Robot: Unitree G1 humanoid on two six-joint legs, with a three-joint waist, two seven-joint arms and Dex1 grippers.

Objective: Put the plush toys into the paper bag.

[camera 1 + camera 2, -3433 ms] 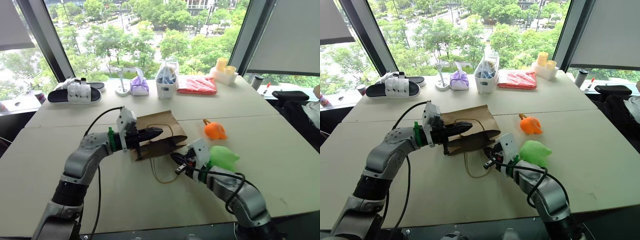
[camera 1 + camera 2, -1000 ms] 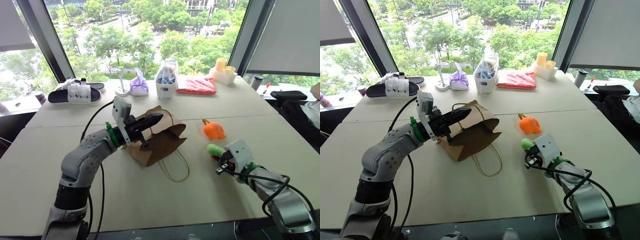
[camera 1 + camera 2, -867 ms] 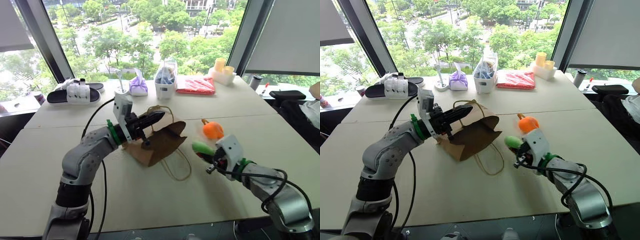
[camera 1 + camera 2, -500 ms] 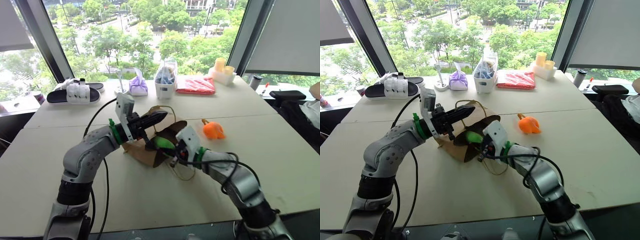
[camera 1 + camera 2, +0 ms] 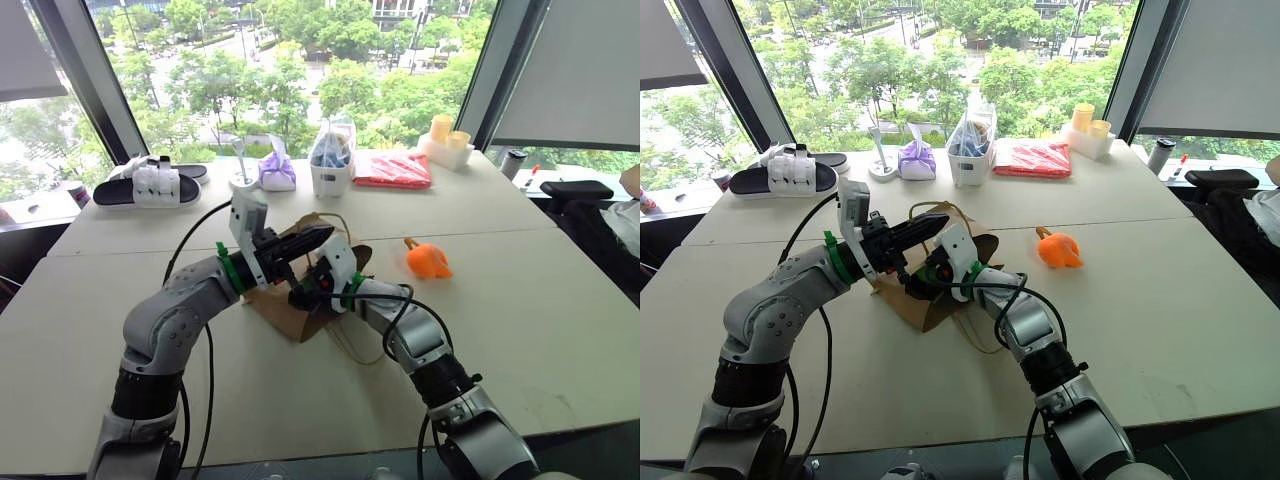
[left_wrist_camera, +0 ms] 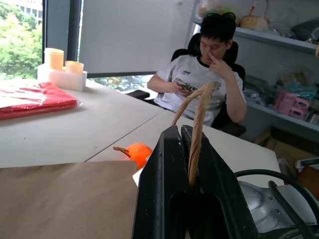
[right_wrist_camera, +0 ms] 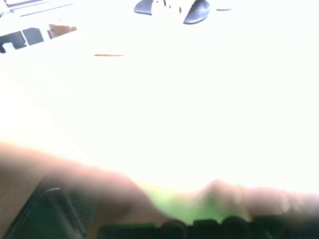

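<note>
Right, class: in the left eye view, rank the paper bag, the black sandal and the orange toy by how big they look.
1. Paper bag, though arms hide part of it.
2. Black sandal; it lies farther off, so its true size may be nearer the bag's.
3. Orange toy, clearly the smallest.

Strong daylight pours through the far windows (image 5: 250, 70), leaving the pale tabletop (image 5: 560, 300) bright and evenly lit with only soft shadows. The head views bend slightly at their edges. The right wrist view is washed out by glare and blurred.
</note>
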